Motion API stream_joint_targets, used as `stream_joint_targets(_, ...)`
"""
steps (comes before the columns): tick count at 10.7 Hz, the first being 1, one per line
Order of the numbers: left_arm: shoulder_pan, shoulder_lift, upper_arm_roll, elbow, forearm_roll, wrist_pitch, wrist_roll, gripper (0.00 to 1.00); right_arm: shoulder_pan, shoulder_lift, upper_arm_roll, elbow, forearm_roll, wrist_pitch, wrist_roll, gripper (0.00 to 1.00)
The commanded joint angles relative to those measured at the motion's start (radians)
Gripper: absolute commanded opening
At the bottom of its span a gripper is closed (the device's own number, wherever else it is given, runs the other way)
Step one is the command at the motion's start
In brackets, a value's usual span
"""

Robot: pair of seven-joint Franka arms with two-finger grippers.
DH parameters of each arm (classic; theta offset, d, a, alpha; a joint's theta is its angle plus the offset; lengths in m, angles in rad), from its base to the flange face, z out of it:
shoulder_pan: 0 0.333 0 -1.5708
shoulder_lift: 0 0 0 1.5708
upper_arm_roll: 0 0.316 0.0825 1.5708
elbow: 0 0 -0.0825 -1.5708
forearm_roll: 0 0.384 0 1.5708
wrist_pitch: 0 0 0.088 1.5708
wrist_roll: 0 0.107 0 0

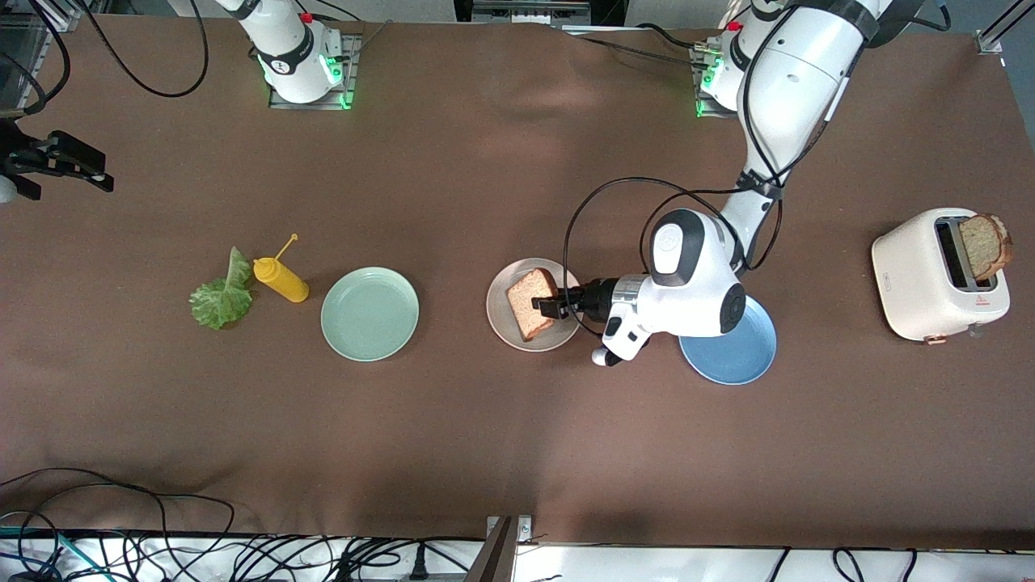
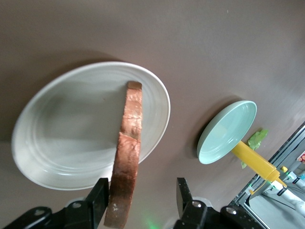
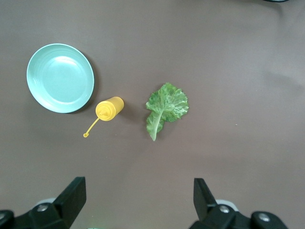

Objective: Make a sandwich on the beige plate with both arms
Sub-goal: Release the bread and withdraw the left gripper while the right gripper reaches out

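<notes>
A brown toast slice (image 1: 525, 295) rests tilted on the beige plate (image 1: 501, 317), near the middle of the table. My left gripper (image 1: 550, 307) is low over that plate and open around the slice. In the left wrist view the toast (image 2: 129, 143) shows edge-on over the beige plate (image 2: 62, 133), against one finger (image 2: 99, 195) and well apart from the other. A green lettuce leaf (image 1: 220, 295) lies toward the right arm's end of the table. My right gripper (image 3: 138, 183) hangs open and empty high above the lettuce (image 3: 166, 107).
Another toast slice (image 1: 985, 242) sticks out of a cream toaster (image 1: 930, 279) at the left arm's end. A blue plate (image 1: 736, 356) lies under the left wrist. A mint green plate (image 1: 369, 314) and a yellow squeeze bottle (image 1: 281, 280) lie between the beige plate and the lettuce.
</notes>
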Motion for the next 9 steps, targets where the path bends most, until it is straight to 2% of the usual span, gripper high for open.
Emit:
stream_joint_targets(1,0.054,0.002,0.000,0.002,0.035,-0.030,0.001,0.72,0.003,0.005,-0.003,0.018,0.014,-0.016,0.008,1.00)
stream_joint_targets(3,0.093,0.002,0.000,0.002,0.124,-0.042,-0.002,0.72,0.002,0.005,-0.003,0.017,0.013,-0.016,0.008,1.00)
stream_joint_targets(5,0.122,0.003,0.003,-0.011,0.132,-0.049,-0.001,0.73,0.003,0.016,-0.003,0.018,0.013,-0.016,0.008,1.00)
stream_joint_targets(7,0.157,-0.026,0.009,-0.011,0.295,-0.091,-0.002,0.73,-0.001,0.024,-0.006,0.018,0.014,-0.016,0.009,1.00)
stream_joint_targets(8,0.191,-0.053,0.008,-0.010,0.387,-0.148,-0.001,0.78,-0.002,0.042,-0.007,0.018,0.016,-0.016,0.009,1.00)
stream_joint_targets(9,0.214,-0.091,0.008,-0.010,0.460,-0.208,0.001,0.93,-0.002,0.057,-0.007,0.018,0.014,-0.017,0.009,1.00)
